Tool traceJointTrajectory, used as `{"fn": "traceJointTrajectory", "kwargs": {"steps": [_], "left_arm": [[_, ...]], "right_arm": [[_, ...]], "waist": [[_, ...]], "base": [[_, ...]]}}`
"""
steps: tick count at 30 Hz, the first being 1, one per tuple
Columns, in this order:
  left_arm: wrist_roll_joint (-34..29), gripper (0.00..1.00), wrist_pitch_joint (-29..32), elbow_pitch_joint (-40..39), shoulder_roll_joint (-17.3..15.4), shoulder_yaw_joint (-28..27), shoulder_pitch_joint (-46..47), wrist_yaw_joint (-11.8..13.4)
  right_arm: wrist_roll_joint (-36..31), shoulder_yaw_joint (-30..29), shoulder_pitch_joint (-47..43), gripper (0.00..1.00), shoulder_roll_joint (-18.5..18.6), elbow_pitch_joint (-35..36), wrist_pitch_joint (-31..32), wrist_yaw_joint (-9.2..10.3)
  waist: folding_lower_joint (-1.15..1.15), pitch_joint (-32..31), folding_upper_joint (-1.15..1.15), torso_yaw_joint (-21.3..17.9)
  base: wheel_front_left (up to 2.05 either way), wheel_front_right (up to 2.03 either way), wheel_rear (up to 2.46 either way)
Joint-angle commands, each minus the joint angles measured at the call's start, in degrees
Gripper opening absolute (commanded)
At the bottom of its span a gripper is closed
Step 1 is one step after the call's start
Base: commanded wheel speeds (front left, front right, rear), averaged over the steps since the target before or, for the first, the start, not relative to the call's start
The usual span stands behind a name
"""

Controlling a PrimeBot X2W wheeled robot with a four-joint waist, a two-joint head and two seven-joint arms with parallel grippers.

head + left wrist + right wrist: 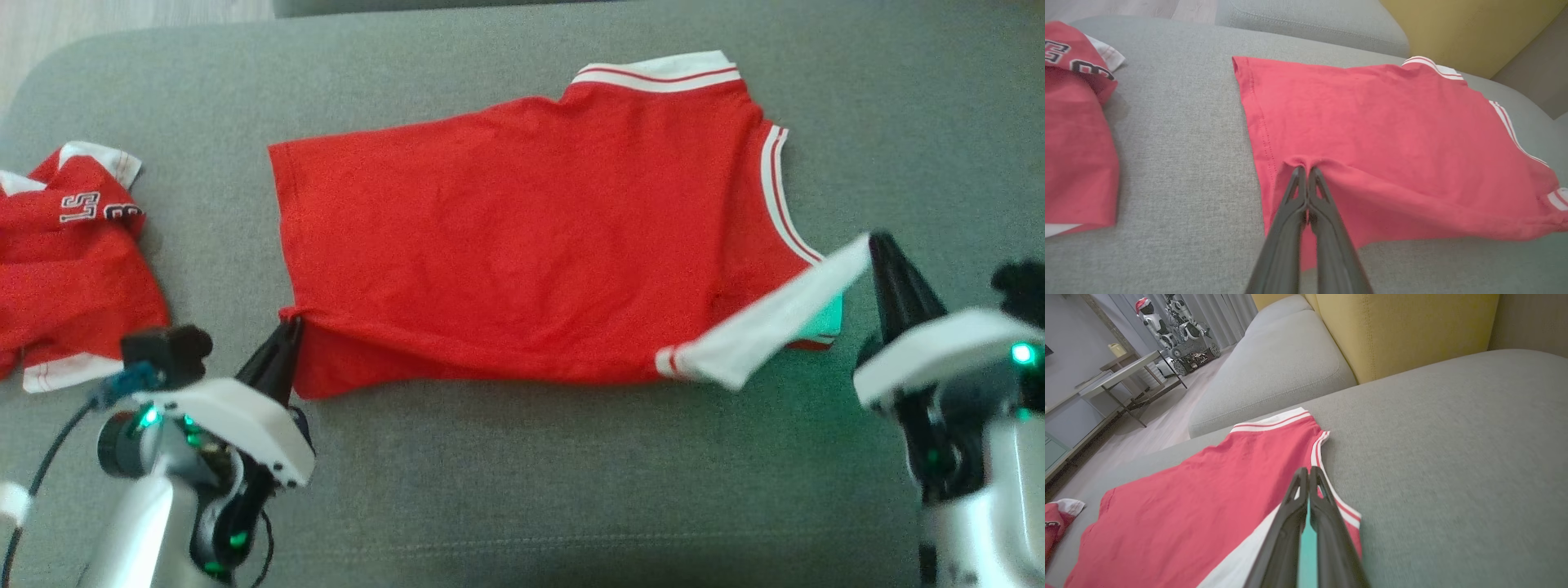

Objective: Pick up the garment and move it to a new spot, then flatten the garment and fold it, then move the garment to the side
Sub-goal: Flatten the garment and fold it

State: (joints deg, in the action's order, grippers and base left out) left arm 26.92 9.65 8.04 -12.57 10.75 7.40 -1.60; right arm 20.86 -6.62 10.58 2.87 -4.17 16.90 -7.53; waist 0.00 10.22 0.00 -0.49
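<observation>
- The garment [522, 237] lay spread over the middle of the grey cushion [522, 490], hem toward the cushion's left end and collar toward its right; only its near edge was raised off the cushion.
- The left gripper [287, 327] had its fingers pressed together on a small pucker of red cloth by the hem corner nearest the cushion's front; so little fabric was caught that a quick pull would probably tear it loose, and that corner would drop back onto the cushion.
- How many layers sat in that pinch could not be told; if only the top one was held, the lower layer would likely stay on the cushion and bunch under the fold.
- The right gripper [880, 241] pinched the white band [775, 322], drawn up off the cushion's right half; the hold looked to be at the very fingertips, so the band could slide out under tension.
- If the two arms travelled unevenly across the cushion, the fold line would likely skew and wrinkle.
- The second red jersey [73, 269] lay crumpled at the cushion's left end, near the left arm; a wide sweep could snag or drag it.
</observation>
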Motion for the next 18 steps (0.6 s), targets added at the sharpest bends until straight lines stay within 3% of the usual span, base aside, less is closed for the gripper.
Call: {"fn": "traceJointTrajectory", "kwargs": {"steps": [1, 11, 12, 13, 14, 15, 18], "left_arm": [[0.31, 0.0, 0.13, -0.58, -1.17, -1.91, 3.77, -0.32], [2.19, 0.0, -0.84, 8.72, 0.37, -0.74, 10.65, -2.52], [2.3, 0.24, -1.08, 9.56, 0.52, -0.46, 10.88, -2.78], [2.44, 0.49, -1.53, 10.29, 0.72, -0.3, 11.05, -2.98], [2.53, 1.0, -2.05, 10.97, 0.91, -0.17, 11.05, -3.11], [2.59, 1.0, -2.61, 11.51, 1.08, -0.09, 10.94, -3.21], [2.81, 1.0, -4.15, 12.11, 1.39, -0.33, 10.31, -3.18]], "right_arm": [[0.24, 1.32, 4.37, 0.0, 1.36, -0.24, -1.11, 0.04], [0.95, 4.56, 17.78, 0.0, 3.47, -20.57, -6.09, 0.04], [0.92, 5.11, 18.32, 0.0, 3.49, -22.01, -6.86, 0.04], [1.02, 5.58, 18.67, 0.24, 3.42, -23.34, -7.68, 0.04], [1.18, 6.08, 18.83, 0.76, 3.33, -24.53, -8.37, 0.04], [1.28, 6.69, 18.97, 1.0, 3.29, -25.28, -9.51, 0.04], [1.43, 8.07, 18.83, 1.0, 3.31, -26.16, -12.16, 0.04]], "waist": [[0.0, 0.81, 0.0, 0.27], [0.0, 4.41, 0.0, 1.99], [0.0, 4.61, 0.0, 2.07], [0.0, 4.73, 0.0, 2.13], [0.0, 4.78, 0.0, 2.16], [0.0, 4.79, 0.0, 2.13], [0.0, 4.6, 0.0, 1.96]], "base": [[0.0, 0.0, 0.0], [0.0, 0.0, 0.0], [0.0, 0.0, 0.0], [0.0, 0.0, 0.0], [0.0, 0.0, 0.0], [0.0, 0.0, 0.0], [0.0, 0.0, 0.0]]}}
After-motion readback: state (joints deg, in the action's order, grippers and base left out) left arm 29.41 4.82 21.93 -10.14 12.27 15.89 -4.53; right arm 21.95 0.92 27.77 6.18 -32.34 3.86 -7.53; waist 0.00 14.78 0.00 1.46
